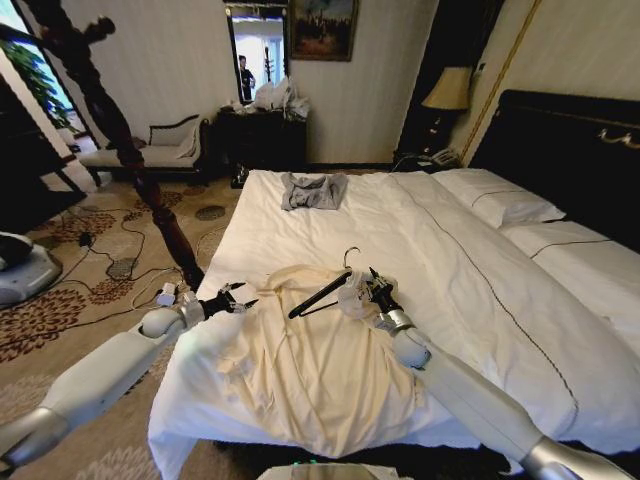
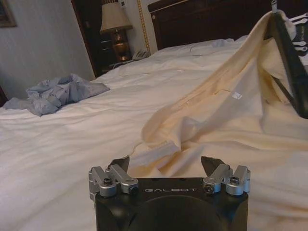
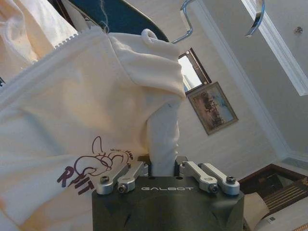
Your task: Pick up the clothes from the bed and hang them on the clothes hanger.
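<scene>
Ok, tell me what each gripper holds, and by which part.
Right gripper: shut on a fold of the shirt near the hanger. Left gripper: open, holding nothing.

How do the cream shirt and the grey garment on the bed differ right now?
The cream shirt is large and spread near the foot of the bed; the grey garment is small and crumpled farther up the mattress. The shirt is pinched at its collar by the right gripper with the black hanger on it; the grey garment lies untouched. The left gripper is open beside the shirt's edge. Both rest on the white sheet.
</scene>
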Available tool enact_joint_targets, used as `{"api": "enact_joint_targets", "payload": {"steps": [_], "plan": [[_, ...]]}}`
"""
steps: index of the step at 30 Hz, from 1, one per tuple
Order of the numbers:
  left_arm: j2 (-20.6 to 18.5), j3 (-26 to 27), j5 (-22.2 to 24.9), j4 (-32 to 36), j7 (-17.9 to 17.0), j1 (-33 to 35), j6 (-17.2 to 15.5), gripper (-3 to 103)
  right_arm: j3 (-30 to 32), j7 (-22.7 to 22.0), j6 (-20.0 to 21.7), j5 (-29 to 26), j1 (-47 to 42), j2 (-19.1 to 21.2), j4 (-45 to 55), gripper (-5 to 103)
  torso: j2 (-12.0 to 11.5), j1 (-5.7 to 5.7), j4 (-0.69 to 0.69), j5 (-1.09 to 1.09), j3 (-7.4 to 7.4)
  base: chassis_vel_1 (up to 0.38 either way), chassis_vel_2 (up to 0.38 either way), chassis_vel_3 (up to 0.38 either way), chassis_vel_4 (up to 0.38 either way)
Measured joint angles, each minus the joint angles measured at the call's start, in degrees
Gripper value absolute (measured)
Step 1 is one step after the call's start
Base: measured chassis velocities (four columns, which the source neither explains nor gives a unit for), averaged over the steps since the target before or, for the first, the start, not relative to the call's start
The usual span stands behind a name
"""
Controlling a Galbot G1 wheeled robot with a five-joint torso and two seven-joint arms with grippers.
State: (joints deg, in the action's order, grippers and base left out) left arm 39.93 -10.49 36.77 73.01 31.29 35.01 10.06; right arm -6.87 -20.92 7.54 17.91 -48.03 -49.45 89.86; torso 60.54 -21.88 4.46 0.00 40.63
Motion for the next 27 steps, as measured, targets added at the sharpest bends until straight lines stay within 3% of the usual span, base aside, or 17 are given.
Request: {"api": "enact_joint_targets", "payload": {"steps": [7,11,17,19,25,27], "plan": [[3.6,-1.4,-3.5,-3.0,-0.4,-2.2,0.4,77,0.1,0.0,0.0,0.0,-0.1,0.5,0.4,22,0.0,0.00,-0.01,0.00,0.00,0.000,0.000,0.000,0.000],[5.4,-2.0,-4.6,-5.5,-0.4,-3.6,0.9,81,0.2,0.0,-0.2,0.0,-0.1,0.7,0.4,22,0.0,0.00,0.00,0.00,0.00,0.000,0.000,0.000,0.000],[7.8,-2.6,-5.1,-7.5,-0.8,-4.4,1.7,74,0.2,0.0,-0.2,0.0,0.0,0.5,0.4,22,0.0,0.00,-0.01,0.00,0.00,0.000,0.000,0.000,0.000],[8.1,-2.6,-5.0,-7.7,-1.0,-4.4,1.8,69,0.1,0.0,-0.2,0.0,-0.1,0.5,0.4,22,0.0,0.00,-0.01,0.00,0.00,0.000,0.000,0.000,0.000],[8.5,-2.7,-4.6,-8.4,-1.3,-4.6,2.0,41,-0.1,0.1,-0.1,-0.2,0.1,0.6,0.7,22,0.0,0.00,-0.01,0.00,0.00,0.000,0.000,0.000,0.000],[8.4,-2.8,-4.6,-8.4,-1.3,-4.6,2.0,41,-0.1,0.1,0.0,-0.3,0.2,0.7,0.9,22,0.0,0.00,-0.01,0.00,0.00,0.000,0.000,0.000,0.000]]}}
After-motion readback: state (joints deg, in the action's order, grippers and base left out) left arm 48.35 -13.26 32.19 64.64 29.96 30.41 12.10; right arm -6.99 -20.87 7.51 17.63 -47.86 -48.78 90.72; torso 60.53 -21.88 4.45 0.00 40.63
